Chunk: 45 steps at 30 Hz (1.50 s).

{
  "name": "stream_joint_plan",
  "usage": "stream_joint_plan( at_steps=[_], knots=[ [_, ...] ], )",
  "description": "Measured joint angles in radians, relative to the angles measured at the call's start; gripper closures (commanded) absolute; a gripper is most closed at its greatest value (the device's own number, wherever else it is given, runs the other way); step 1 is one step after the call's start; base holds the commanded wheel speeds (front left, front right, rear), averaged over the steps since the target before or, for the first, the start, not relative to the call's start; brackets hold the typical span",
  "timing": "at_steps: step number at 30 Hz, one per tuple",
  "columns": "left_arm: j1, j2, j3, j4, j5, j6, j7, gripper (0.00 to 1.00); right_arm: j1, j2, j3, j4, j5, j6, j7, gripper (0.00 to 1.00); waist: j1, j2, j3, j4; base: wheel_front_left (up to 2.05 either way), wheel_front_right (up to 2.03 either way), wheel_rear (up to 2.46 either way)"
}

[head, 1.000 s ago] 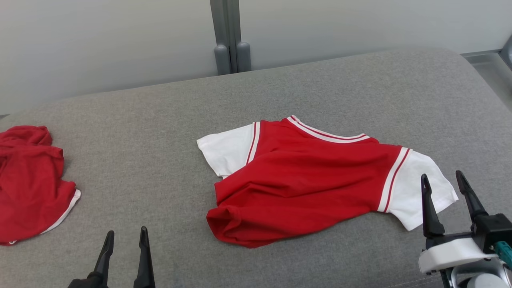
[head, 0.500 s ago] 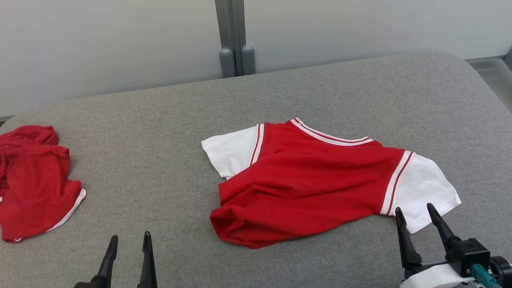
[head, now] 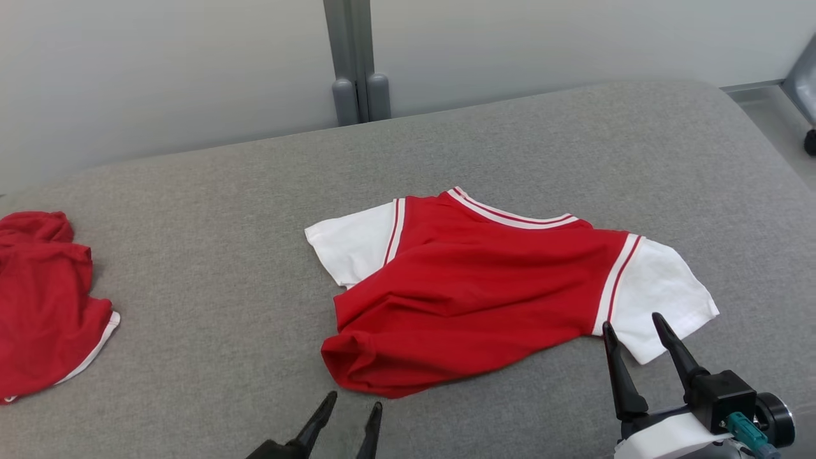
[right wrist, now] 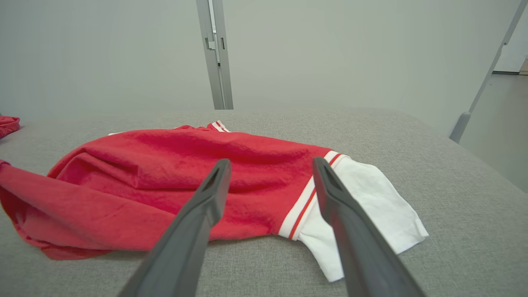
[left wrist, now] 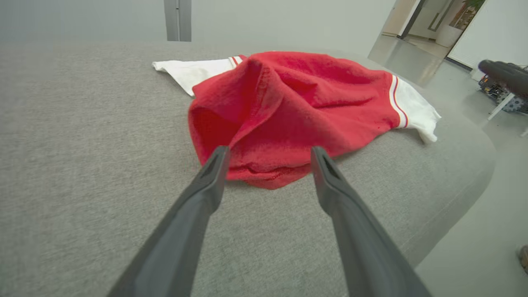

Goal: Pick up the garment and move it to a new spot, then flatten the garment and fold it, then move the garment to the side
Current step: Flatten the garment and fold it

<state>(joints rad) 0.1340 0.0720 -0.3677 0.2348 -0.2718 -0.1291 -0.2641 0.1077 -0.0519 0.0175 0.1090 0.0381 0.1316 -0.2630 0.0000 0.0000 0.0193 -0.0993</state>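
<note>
Garment (head: 484,287): here it is, a red shirt with white sleeves and striped trim, lying near the middle of the grey surface (head: 191,255). The collar points to the far edge, and the near-left hem is bunched into a thick rumpled fold.
Left pincer (head: 354,400): jaws wide with nothing between them. It sits just beside the garment's bunched hem, and its wrist view has both fingers aimed straight at that red fold. I can't tell whether the tips are touching the cloth.
Right pincer (head: 631,320): also spread wide and empty, at the garment's right sleeve (head: 656,293). From the head view the fingertips overlap the sleeve's near edge. In its wrist view the fingers frame the striped seam where red meets white. Whether it is touching I can't tell.
Second red cloth (head: 38,299): a crumpled heap on the same surface, well apart to the garment's left.
Grey post (head: 354,64): upright behind the garment, beyond the surface's far edge, against a pale wall.
</note>
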Motion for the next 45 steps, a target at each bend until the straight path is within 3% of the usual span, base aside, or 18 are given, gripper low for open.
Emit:
stream_joint_plan(
  at_steps=[7, 20, 22, 23, 25, 28, 31, 35, 38, 40, 45],
  knots=[
    [-0.119, 0.037, -0.081, 0.079, -0.037, 0.0, 0.0, 0.0, -0.01, 0.0, 0.021, -0.006, 0.003, 0.0, 0.0, 0.0, 0.0, 0.0, 0.02, -0.047, 0.0, 0.0, 0.0],
    [-0.188, 0.042, -0.025, 0.204, -0.02, 0.0, 0.0, 0.0, -0.022, 0.001, 0.024, -0.009, 0.026, 0.0, 0.0, 0.0, 0.0, 0.0, 0.055, -0.118, 0.0, 0.0, 0.0],
    [-0.198, 0.042, -0.034, 0.211, -0.028, 0.0, 0.0, 0.18, -0.029, 0.001, 0.023, -0.008, 0.029, 0.0, 0.0, 0.0, 0.0, 0.0, 0.06, -0.123, 0.0, 0.0, 0.0],
    [-0.204, 0.042, -0.035, 0.212, -0.031, 0.0, 0.0, 0.51, -0.031, 0.001, 0.023, -0.009, 0.03, 0.0, 0.0, 0.0, 0.0, 0.0, 0.062, -0.124, 0.0, 0.0, 0.0],
    [-0.216, 0.043, -0.04, 0.217, -0.036, 0.0, 0.0, 0.9, -0.032, 0.001, 0.023, -0.008, 0.031, 0.0, 0.0, 0.0, 0.0, 0.0, 0.067, -0.128, 0.0, 0.0, 0.0],
    [-0.225, 0.044, -0.046, 0.23, -0.046, 0.0, 0.0, 1.0, -0.033, 0.001, 0.021, -0.008, 0.034, 0.0, 0.0, 0.0, 0.0, 0.0, 0.074, -0.131, 0.0, 0.0, 0.0],
    [-0.234, 0.053, -0.072, 0.256, -0.076, 0.0, 0.0, 1.0, -0.033, 0.001, 0.019, -0.008, 0.038, 0.0, 0.0, 0.0, 0.0, 0.0, 0.077, -0.132, 0.0, 0.0, 0.0],
    [-0.241, 0.08, -0.131, 0.251, -0.249, 0.0, 0.017, 1.0, -0.033, 0.001, 0.013, -0.004, 0.039, 0.0, 0.0, 0.0, 0.0, 0.0, 0.073, -0.133, 0.0, 0.0, 0.0],
    [-0.25, 0.146, -0.193, 0.137, -0.435, 0.0, 0.109, 1.0, -0.033, 0.001, 0.006, -0.002, 0.041, 0.0, 0.0, 0.0, 0.0, 0.0, 0.07, -0.129, 0.0, 0.0, 0.0],
    [-0.259, 0.22, -0.21, 0.034, -0.549, 0.0, 0.179, 1.0, -0.031, 0.001, 0.004, 0.0, 0.048, 0.0, 0.0, 0.0, 0.0, 0.0, 0.068, -0.125, 0.0, 0.0, 0.0],
    [-0.3, 0.451, -0.195, -0.248, -0.777, 0.0, 0.377, 1.0, -0.027, 0.002, 0.005, 0.013, 0.056, 0.0, 0.0, 0.0, 0.0, 0.0, 0.054, -0.113, 0.0, 0.0, 0.0]
  ],
)
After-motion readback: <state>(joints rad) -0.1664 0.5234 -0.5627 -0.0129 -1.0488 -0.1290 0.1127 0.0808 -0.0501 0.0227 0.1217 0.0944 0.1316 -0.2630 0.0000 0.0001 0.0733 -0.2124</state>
